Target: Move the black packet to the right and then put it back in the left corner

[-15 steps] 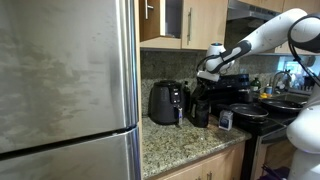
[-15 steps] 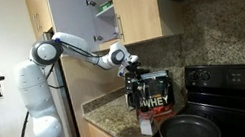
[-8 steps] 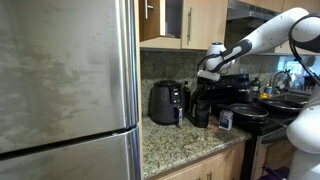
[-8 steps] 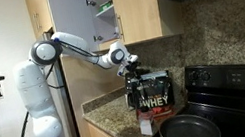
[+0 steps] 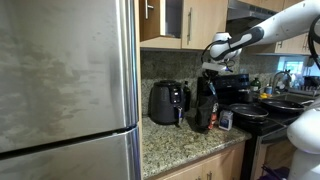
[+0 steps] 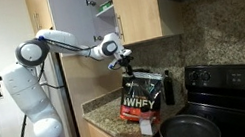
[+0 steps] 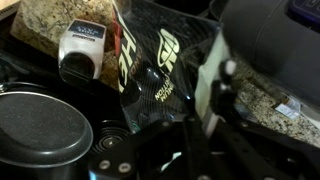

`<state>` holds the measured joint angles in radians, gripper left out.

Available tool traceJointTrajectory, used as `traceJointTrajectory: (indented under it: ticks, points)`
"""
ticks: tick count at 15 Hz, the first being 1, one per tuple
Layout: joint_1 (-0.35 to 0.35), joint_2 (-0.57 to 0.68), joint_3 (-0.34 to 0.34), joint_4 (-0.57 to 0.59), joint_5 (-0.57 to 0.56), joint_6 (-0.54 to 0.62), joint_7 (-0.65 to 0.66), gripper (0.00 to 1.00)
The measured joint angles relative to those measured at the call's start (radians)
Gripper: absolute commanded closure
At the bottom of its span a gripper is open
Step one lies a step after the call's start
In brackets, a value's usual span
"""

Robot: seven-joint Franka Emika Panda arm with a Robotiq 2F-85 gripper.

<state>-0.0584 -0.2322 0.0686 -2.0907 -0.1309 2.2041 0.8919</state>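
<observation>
The black packet (image 5: 205, 105), a soft pouch with gold "WHEY" lettering (image 6: 140, 98), hangs tilted over the granite counter, between the black air fryer (image 5: 165, 102) and the stove. My gripper (image 5: 211, 72) sits at its top edge and appears shut on it; it also shows from the side (image 6: 125, 68). In the wrist view the packet's printed face (image 7: 150, 60) runs down to my dark fingers, and the gripper (image 7: 195, 120) looks closed there. The left corner (image 5: 144, 124), the nook by the fridge side, lies beyond the air fryer.
The stainless fridge (image 5: 65, 90) fills the left side. A small white-faced container (image 5: 226, 120) (image 7: 80, 45) stands next to the packet. The black stove (image 6: 237, 84) with a dark pan (image 6: 189, 128) (image 7: 40, 130) is close by. Wooden cabinets (image 5: 190, 20) hang overhead.
The gripper has risen, and the packet, upright before, now hangs tilted under it and has shifted slightly towards the stove.
</observation>
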Motion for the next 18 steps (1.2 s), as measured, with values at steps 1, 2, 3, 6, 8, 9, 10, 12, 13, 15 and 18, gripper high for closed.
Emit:
traceJointTrajectory:
  ticks: [1, 2, 3, 6, 8, 9, 10, 12, 13, 15, 18]
  points:
    - [0.006, -0.025, 0.000, -0.004, 0.014, -0.028, -0.020, 1.00]
    - [0.013, -0.048, 0.000, -0.007, 0.027, -0.054, -0.043, 1.00]
    - [0.020, -0.072, 0.001, -0.010, 0.041, -0.073, -0.070, 1.00]
    - [0.048, -0.130, 0.006, -0.015, 0.081, -0.112, -0.147, 1.00]
    - [0.068, -0.162, 0.007, -0.016, 0.110, -0.134, -0.216, 1.00]
    - [0.080, -0.174, 0.007, -0.016, 0.131, -0.150, -0.258, 1.00]
    - [0.093, -0.186, 0.008, -0.015, 0.154, -0.176, -0.306, 1.00]
    - [0.120, -0.222, 0.013, -0.014, 0.194, -0.269, -0.399, 1.00]
    - [0.132, -0.249, 0.017, -0.013, 0.210, -0.327, -0.441, 1.00]
    - [0.158, -0.315, 0.025, -0.011, 0.241, -0.466, -0.517, 0.98]
    - [0.171, -0.396, 0.029, -0.010, 0.259, -0.613, -0.554, 1.00]
